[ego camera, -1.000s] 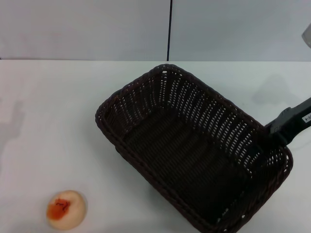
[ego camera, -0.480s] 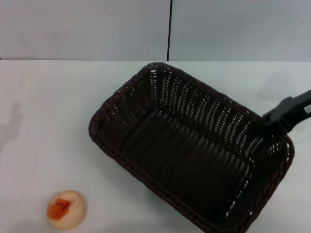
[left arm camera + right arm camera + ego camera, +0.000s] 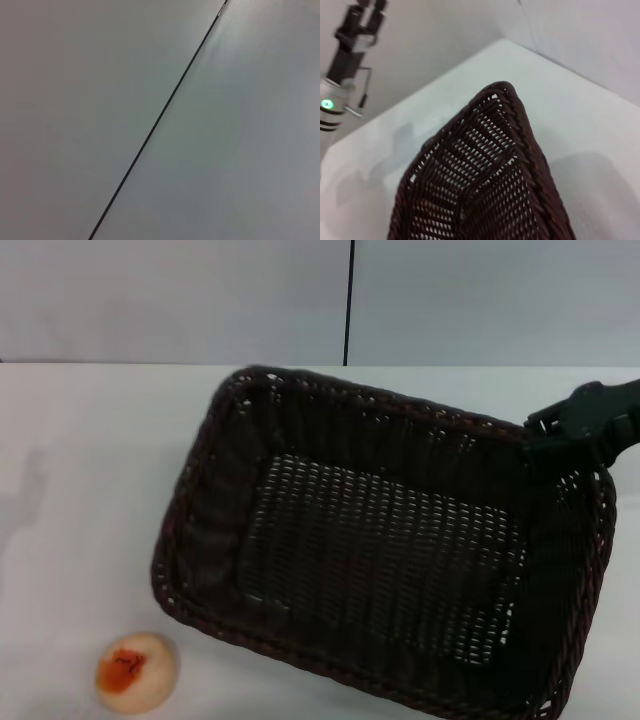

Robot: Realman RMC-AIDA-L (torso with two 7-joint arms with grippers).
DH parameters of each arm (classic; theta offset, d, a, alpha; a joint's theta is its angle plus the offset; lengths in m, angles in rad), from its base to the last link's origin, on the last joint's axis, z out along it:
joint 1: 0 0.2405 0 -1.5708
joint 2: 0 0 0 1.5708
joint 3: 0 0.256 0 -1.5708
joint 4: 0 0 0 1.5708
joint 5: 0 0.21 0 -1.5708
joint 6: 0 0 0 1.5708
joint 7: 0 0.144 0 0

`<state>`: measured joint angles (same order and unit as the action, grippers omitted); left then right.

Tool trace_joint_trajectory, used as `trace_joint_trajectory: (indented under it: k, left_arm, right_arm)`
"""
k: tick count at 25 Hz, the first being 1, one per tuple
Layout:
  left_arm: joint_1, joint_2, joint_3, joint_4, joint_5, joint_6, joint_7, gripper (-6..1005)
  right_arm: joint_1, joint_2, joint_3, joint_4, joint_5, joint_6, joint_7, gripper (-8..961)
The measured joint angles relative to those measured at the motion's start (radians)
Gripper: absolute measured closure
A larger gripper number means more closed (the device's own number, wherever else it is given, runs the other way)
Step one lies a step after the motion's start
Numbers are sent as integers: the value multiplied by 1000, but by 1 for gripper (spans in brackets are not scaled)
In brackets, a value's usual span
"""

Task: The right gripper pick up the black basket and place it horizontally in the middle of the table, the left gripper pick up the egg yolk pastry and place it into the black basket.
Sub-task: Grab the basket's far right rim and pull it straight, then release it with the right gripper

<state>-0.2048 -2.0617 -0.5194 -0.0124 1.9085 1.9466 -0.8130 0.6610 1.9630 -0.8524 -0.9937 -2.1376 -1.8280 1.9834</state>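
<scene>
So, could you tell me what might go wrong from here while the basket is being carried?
1. The right end effector grips the black basket only at one far corner of the rim, so it could pivot or slip.
2. The basket's near left corner hangs close to the egg yolk pastry; lowering it there might nudge or cover the pastry.
3. The basket sits skewed over the table, so it may land not horizontal.

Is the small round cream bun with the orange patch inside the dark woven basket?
No, the egg yolk pastry sits on the white table, outside the black basket.
</scene>
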Motion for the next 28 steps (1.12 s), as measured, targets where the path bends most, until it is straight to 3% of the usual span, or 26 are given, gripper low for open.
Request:
trace_joint_trajectory:
  k: [10, 16, 28]
  left_arm:
    - [-2, 0, 6, 0, 1, 0, 0, 367]
    - [-1, -3, 15, -1, 3, 0, 0, 367]
    - [2, -3, 21, -28, 3, 2, -28, 369]
  right_arm:
    - [54, -3, -3, -14, 10, -50, -121, 755]
    - [100, -23, -17, -23, 0, -76, -151, 756]
    - [91, -27, -34, -76, -62, -98, -219, 755]
